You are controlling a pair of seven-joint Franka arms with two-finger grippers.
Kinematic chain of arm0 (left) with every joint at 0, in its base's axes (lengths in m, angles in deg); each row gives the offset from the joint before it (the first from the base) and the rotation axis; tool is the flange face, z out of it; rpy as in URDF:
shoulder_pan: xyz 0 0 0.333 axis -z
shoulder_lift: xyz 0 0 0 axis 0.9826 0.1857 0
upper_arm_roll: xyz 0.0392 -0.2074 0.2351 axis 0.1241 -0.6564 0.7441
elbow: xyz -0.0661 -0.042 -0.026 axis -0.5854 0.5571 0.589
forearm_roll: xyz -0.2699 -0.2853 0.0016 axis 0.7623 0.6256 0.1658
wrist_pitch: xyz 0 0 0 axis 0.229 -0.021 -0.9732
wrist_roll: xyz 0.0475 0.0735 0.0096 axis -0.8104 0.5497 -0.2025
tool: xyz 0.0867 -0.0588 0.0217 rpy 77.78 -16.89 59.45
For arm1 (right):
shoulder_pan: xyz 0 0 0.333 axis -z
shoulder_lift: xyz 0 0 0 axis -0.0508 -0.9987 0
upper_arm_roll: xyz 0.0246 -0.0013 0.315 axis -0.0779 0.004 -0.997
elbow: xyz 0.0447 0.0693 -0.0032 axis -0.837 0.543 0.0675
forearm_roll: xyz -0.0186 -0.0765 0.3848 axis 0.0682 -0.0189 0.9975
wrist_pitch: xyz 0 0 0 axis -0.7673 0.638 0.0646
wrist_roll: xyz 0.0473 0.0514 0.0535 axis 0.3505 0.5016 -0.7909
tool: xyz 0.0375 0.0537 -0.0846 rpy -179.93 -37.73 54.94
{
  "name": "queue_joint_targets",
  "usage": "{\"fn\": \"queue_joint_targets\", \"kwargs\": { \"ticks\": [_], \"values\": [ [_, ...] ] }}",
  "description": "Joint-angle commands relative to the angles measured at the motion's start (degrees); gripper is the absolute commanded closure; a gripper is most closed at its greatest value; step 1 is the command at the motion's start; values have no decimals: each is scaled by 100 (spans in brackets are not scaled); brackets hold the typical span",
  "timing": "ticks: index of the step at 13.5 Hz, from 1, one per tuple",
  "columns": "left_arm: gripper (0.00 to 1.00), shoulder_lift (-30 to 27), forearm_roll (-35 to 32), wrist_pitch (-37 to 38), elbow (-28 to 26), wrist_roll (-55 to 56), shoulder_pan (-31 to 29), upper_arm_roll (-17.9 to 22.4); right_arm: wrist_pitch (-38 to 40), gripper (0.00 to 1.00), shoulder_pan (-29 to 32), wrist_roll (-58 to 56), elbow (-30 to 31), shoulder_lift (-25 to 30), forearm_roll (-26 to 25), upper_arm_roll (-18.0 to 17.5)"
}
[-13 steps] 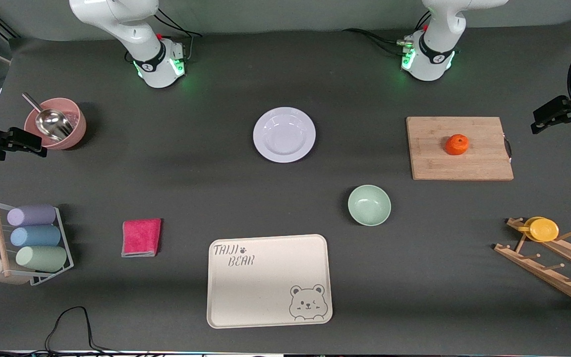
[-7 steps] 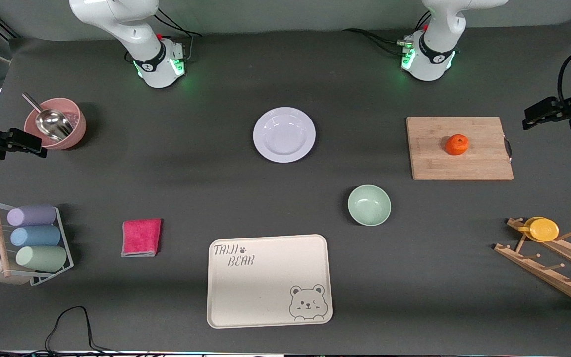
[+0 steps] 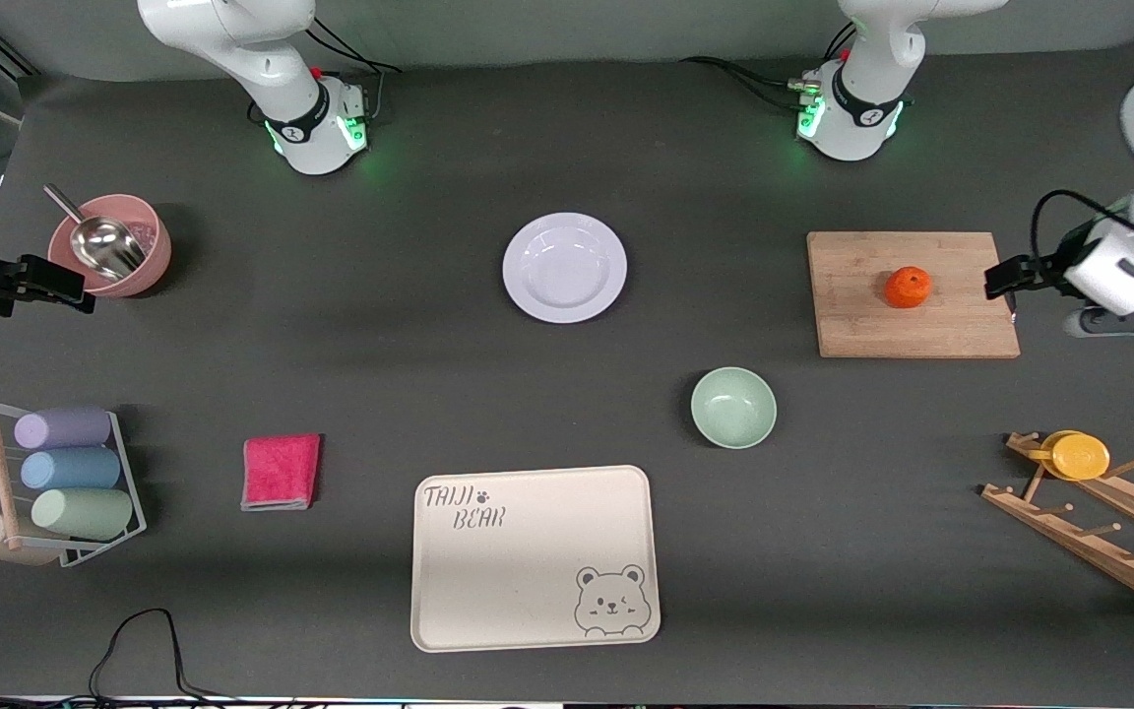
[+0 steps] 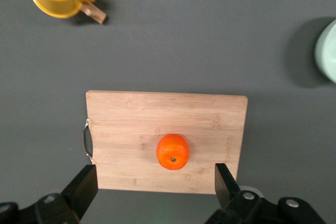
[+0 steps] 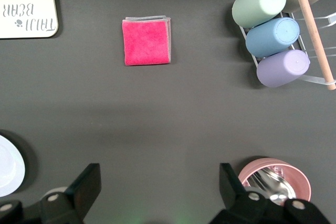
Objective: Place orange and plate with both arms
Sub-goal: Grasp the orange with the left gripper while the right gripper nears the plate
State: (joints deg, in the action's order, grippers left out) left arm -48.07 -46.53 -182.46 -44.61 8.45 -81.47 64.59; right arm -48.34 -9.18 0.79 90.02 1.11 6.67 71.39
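Orange (image 4: 172,151) on cutting board (image 4: 126,129), untouched

The small round bright-orange orange (image 3: 908,287) sits on the rectangular wooden cutting board (image 3: 951,325) toward the left arm's end of the counter (image 3: 380,374). The round shallow white plate (image 3: 564,267) lies near the middle, well apart from the board. The mint-green bowl (image 3: 733,407) stands nearer the front camera, between plate and board. The cream rectangular bear tray (image 3: 534,557) lies nearest the camera, with the folded pink cloth (image 3: 281,472) beside it toward the right arm's end.
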Motion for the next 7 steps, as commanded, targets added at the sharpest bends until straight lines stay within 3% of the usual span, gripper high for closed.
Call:
{"fn": "queue_joint_targets", "kwargs": {
  "ticks": [1,5,7],
  "values": [
    [1,-702,-128,-888,-1383,-11,-151,-37,-14,0,-24,166,372,379,175,-12],
    [1,-703,-128,-2513,-2772,24,-161,-37,-49,0,-33,184,531,520,324,-30],
    [1,-659,-119,-2788,-3152,85,-161,-37,-49,0,-94,210,584,555,430,-39]
  ]
}}
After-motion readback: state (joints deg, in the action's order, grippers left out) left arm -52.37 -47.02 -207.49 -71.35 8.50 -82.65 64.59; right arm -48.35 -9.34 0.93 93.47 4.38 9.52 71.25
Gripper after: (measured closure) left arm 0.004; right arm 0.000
